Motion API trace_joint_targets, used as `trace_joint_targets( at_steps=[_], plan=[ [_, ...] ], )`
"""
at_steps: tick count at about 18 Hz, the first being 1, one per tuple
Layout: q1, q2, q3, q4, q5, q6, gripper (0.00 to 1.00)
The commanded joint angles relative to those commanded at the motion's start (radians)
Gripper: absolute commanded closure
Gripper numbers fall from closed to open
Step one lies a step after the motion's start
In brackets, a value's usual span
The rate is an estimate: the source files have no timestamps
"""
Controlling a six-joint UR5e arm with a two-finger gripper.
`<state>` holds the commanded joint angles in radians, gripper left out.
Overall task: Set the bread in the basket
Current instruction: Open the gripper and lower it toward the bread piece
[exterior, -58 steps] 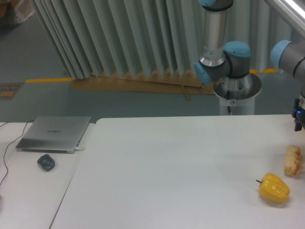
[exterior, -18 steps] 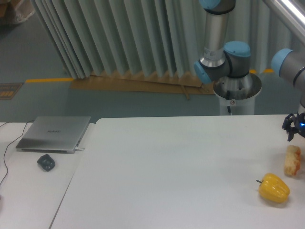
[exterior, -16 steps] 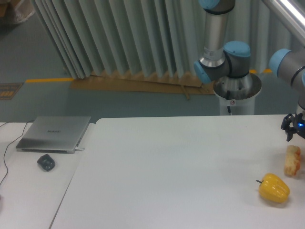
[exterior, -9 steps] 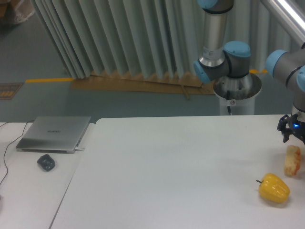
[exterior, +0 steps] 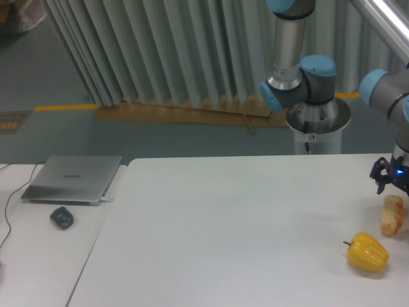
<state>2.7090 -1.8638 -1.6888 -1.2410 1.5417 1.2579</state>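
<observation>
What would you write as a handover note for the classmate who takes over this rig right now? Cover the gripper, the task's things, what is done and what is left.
Gripper: fingers spread, empty, well above the bread.
Bread: lying on the table at the right edge, behind the yellow pepper.
Basket: not in view.
Done: nothing grasped yet.
Left: grasp the bread, find the basket, place it inside.

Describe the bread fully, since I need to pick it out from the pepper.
The bread is a small oblong piece, pale tan with reddish-brown patches and a rough, matte look. It lies on the white table near the right edge of the view, long axis roughly upright in the picture. The glossy yellow pepper sits just in front of it, apart. The end effector hangs well above it, not touching.
</observation>
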Motion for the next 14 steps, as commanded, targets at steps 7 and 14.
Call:
trace_joint_targets(
  at_steps=[7,14],
  plan=[
    [-0.003,0.003,-0.020,-0.006,0.000,-0.005,0.00],
    [-0.020,0.002,-0.034,-0.015,-0.018,-0.005,0.00]
  ],
)
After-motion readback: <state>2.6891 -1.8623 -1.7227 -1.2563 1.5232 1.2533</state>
